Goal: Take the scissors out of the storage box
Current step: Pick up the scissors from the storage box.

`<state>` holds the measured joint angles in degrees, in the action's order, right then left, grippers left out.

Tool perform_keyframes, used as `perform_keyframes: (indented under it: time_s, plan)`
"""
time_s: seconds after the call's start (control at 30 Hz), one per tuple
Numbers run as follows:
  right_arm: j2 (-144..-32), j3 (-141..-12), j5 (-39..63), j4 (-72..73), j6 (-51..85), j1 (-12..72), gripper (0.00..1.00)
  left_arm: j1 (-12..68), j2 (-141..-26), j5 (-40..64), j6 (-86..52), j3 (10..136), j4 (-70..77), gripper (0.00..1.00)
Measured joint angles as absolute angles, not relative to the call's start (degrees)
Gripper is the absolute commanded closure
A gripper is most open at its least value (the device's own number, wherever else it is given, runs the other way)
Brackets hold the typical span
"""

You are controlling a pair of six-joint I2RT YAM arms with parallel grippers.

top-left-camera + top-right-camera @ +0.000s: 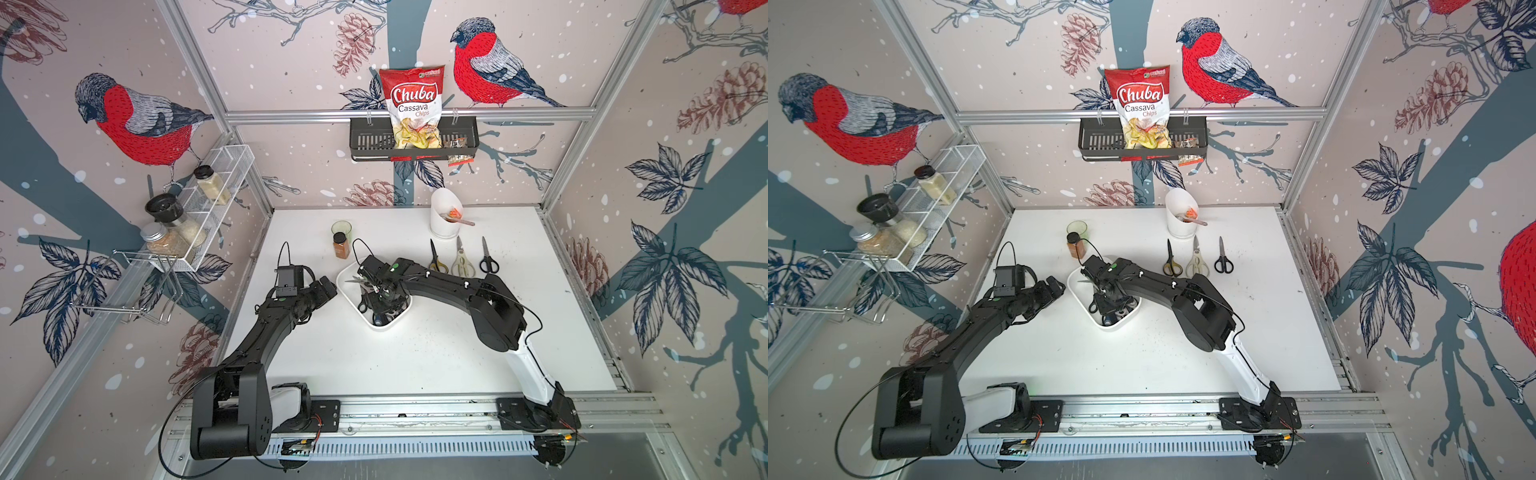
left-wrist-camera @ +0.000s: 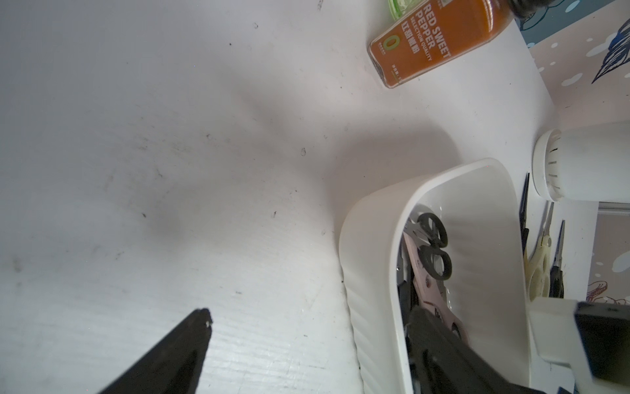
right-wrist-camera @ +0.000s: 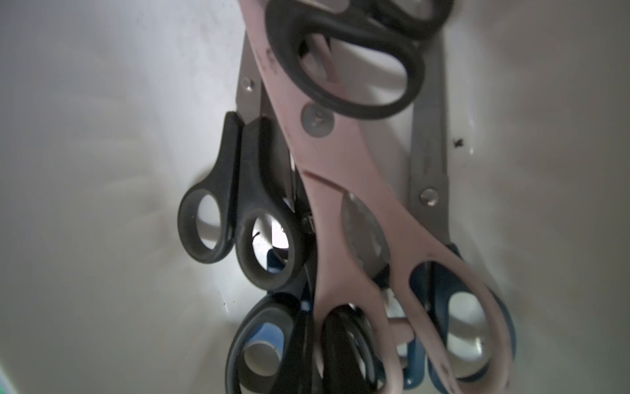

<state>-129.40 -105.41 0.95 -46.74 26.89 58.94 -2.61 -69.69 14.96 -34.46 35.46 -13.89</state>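
Note:
The storage box [image 1: 388, 326] [image 1: 1116, 326] is a shallow white tub in the middle of the table, with several scissors piled inside. My right gripper [image 1: 380, 291] [image 3: 322, 344] reaches down into it and is shut on one handle loop of the pinkish-beige scissors [image 3: 341, 170] [image 2: 424, 276], which lie on top of black-handled [image 3: 238, 211] and dark blue-handled pairs [image 3: 439, 290]. My left gripper [image 1: 328, 288] [image 2: 317, 320] is open at the box's left side; both fingers are over the table, outside the box [image 2: 375, 211]. Three scissors lie on the table at the back right: black-and-yellow [image 1: 436, 259], cream [image 1: 462, 262], black [image 1: 488, 258].
An orange spice jar [image 1: 341, 246] and a green glass [image 1: 341, 228] stand just behind the box. A tall white holder [image 1: 446, 218] stands at the back. A black basket [image 1: 370, 143] with a chips bag hangs on the back wall, a wire rack [image 1: 216, 195] on the left wall.

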Motion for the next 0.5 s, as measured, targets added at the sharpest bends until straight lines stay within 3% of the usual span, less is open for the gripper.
perform_keyframes:
  time_s: [0.1, 0.5]
  plan:
    - [-129.3, -105.2, 1.0, -46.5, 27.0, 58.8, 1.00, -2.6, -69.6, 15.0, -34.5, 35.5, -14.0, 0.05]
    - [-127.0, -104.0, 2.4, -47.6, 29.0, 58.1, 1.00, -2.6, -69.0, 15.0, -34.5, 34.9, -14.0, 0.05]
